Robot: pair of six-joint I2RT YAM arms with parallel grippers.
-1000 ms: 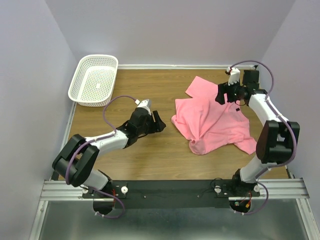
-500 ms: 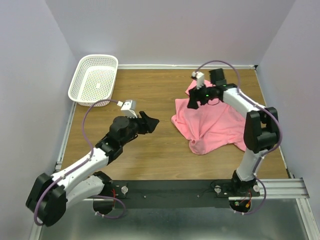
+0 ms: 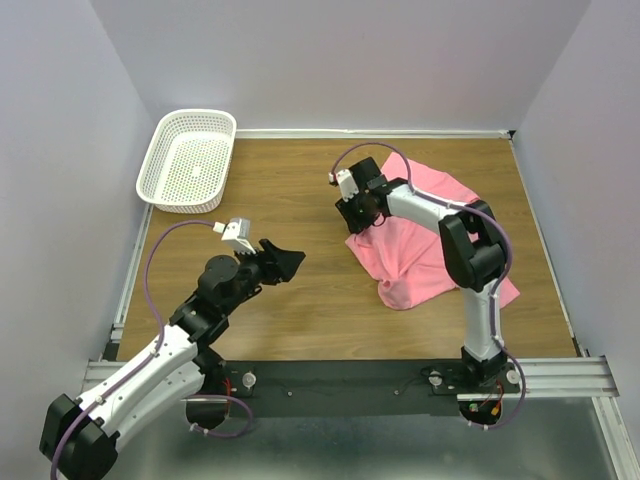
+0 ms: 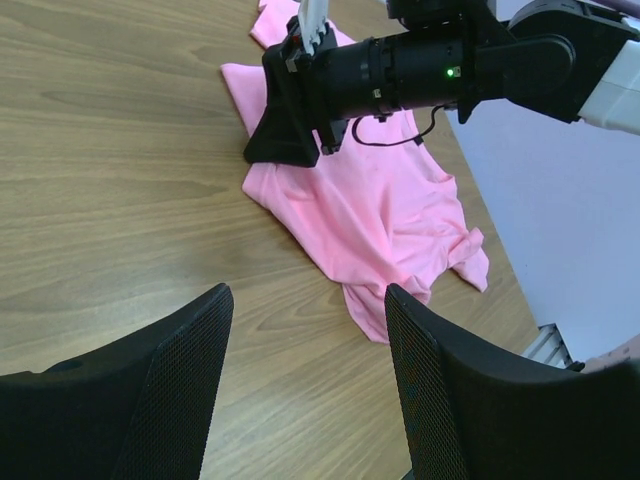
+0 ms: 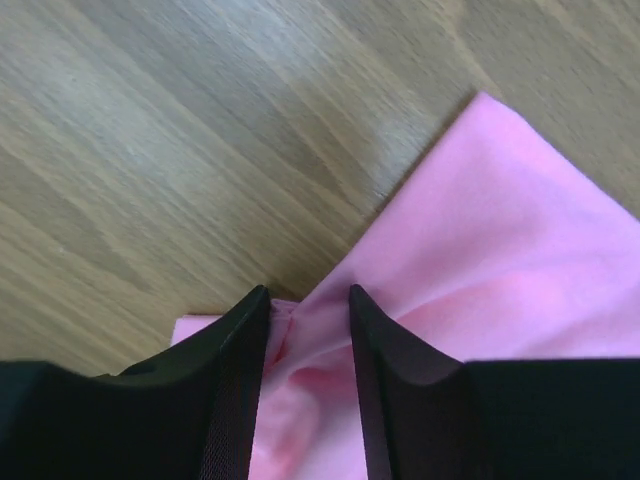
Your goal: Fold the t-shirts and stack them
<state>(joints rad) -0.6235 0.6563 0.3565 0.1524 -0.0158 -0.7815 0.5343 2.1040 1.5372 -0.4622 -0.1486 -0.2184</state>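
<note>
Two tools work here, and they are not in the same state. The right tool (image 5: pixel 305 300) has its fingers near together and is closing on a raised fold of the pink t-shirt (image 3: pixel 425 250), at the shirt's left edge where the cloth meets bare wood. I judge it takes this edge so the crumpled shirt can be pulled flat. The left tool (image 4: pixel 305 300) is spread wide and holds nothing. It hangs above the desk (image 3: pixel 300 190) near the shirt's left side, probably placed to take another edge. The shirt lies unfolded on the right half of the desk, well apart from the white basket (image 3: pixel 197 113) in the far left corner.
</note>
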